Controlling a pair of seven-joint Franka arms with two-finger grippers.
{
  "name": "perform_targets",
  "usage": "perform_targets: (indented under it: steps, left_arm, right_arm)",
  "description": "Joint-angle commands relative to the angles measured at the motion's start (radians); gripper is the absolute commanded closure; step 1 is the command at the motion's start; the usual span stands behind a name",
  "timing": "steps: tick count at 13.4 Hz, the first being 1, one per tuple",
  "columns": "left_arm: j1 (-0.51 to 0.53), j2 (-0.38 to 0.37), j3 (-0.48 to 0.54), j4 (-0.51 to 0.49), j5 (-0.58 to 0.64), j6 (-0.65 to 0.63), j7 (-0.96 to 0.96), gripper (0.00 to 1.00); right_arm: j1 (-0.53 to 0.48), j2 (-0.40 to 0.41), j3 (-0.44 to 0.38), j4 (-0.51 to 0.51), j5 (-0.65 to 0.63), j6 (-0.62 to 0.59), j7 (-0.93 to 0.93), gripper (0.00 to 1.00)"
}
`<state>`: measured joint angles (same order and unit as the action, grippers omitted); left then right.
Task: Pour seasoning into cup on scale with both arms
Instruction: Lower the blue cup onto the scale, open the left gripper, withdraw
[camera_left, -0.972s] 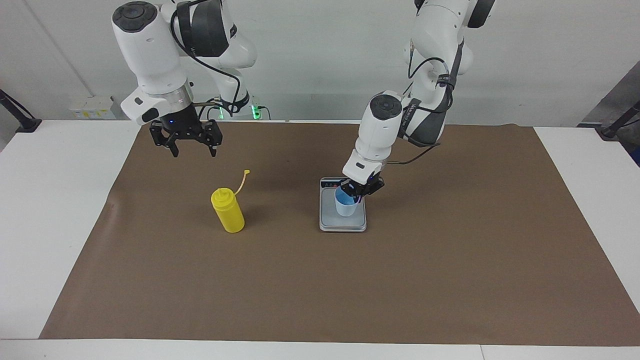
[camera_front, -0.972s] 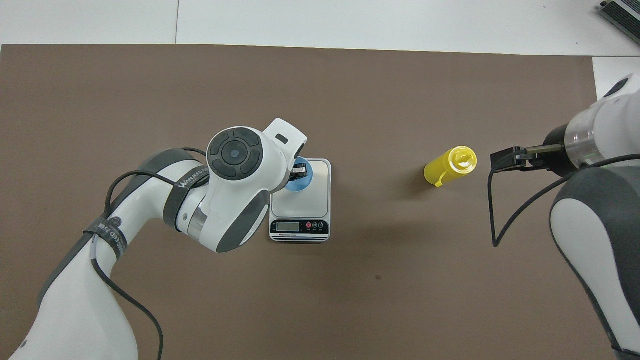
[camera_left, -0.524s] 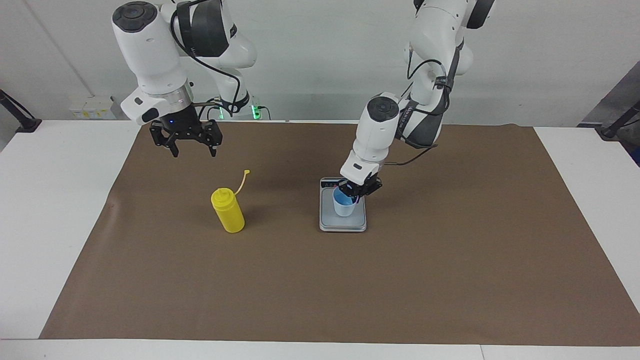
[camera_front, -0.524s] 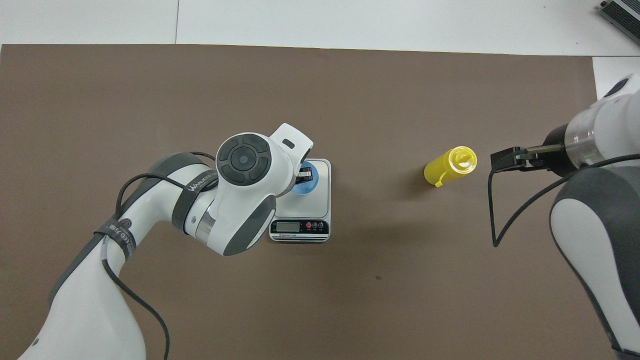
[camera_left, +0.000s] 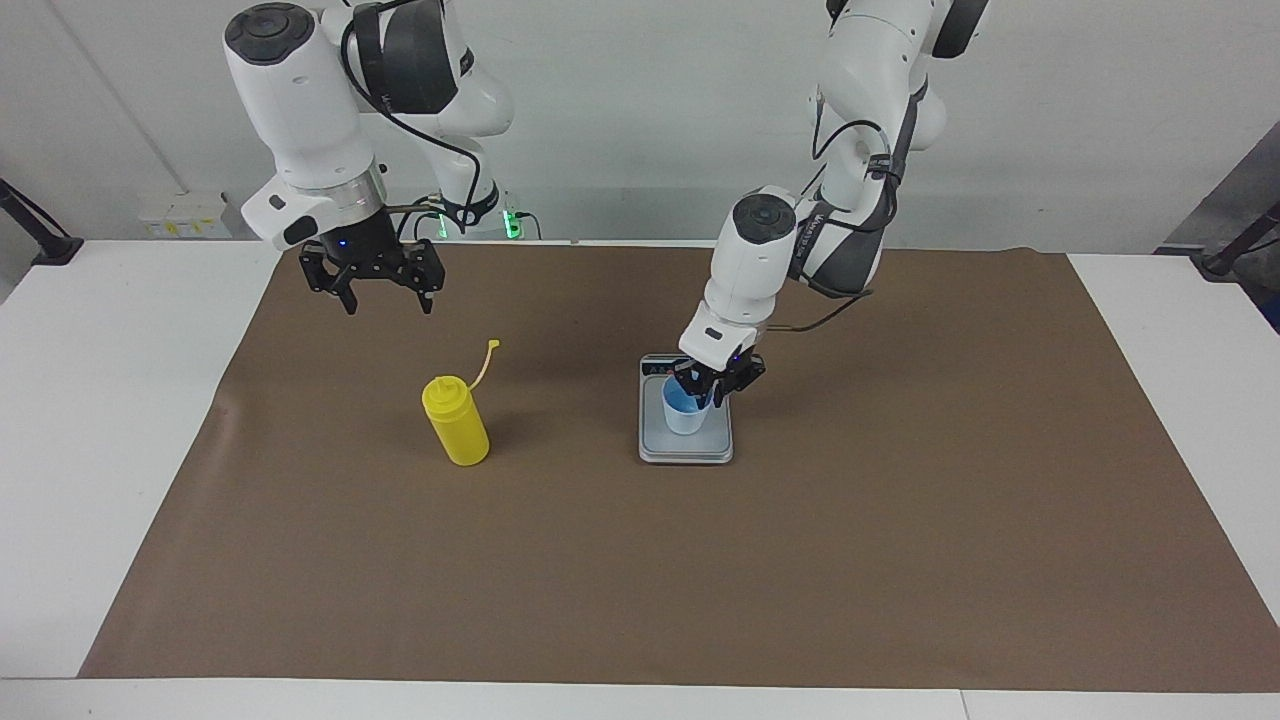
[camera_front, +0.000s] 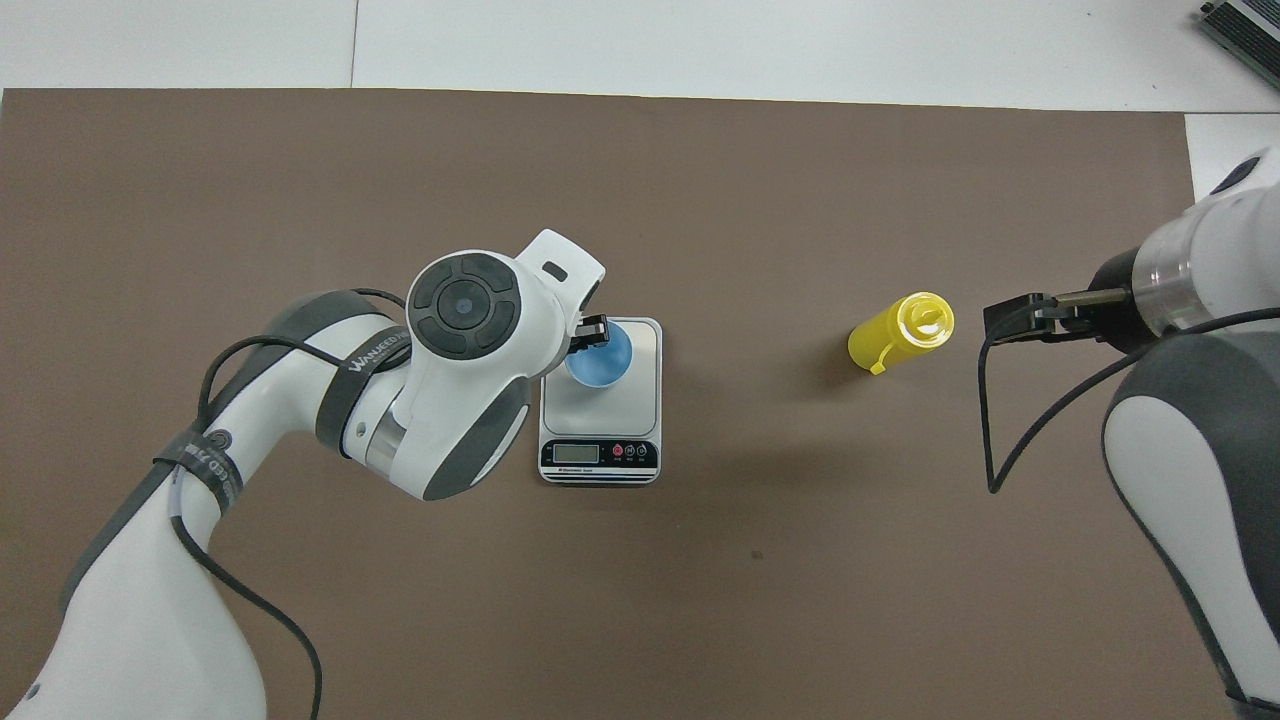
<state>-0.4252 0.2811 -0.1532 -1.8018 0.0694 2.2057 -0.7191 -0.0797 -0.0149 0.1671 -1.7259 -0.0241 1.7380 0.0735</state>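
— Where is the cup (camera_left: 686, 412), and what's in it?

— It stands upright on the scale (camera_left: 686, 447), mouth up. The inside shows plain bright blue; I see nothing in it.

— And the bottle (camera_left: 456, 420)?

— On the brown mat (camera_left: 900, 520), well apart from the scale, toward the right arm's end of the table. Its long axis is vertical — nozzle cap up, thin strap sticking up and out toward the robots.

— What are the grippers doing?

— The left gripper (camera_left: 707, 391) is at the cup's rim, on the left arm's side; I cannot tell whether its fingers grip it. The right gripper (camera_left: 382, 298) hangs over the mat, fingers spread wide, holding nothing.
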Motion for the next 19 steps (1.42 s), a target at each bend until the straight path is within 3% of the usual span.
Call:
perform_targets:
  steps: [1, 9, 13, 16, 19]
  left_arm:
    - [0.058, -0.081, 0.001, -0.001, 0.038, -0.082, 0.030, 0.00]
    - [0.261, -0.223, -0.002, 0.010, 0.023, -0.293, 0.482, 0.00]
    - [0.371, -0.286, 0.003, 0.013, -0.049, -0.354, 0.659, 0.00]
    - [0.413, -0.310, 0.011, 0.019, -0.068, -0.397, 0.716, 0.00]
    - [0.442, -0.310, 0.011, 0.108, -0.100, -0.516, 0.740, 0.00]
  right_arm:
    - [-0.009, -0.019, 0.005, -0.021, 0.016, 0.009, -0.023, 0.00]
    - [-0.040, -0.022, 0.003, -0.023, 0.016, 0.003, -0.020, 0.00]
    - [-0.075, -0.039, 0.002, -0.035, 0.016, -0.014, -0.018, 0.00]
    - [-0.075, -0.039, 0.002, -0.037, 0.016, -0.002, -0.024, 0.00]
    - [-0.065, -0.042, 0.003, -0.037, 0.016, -0.024, -0.027, 0.00]
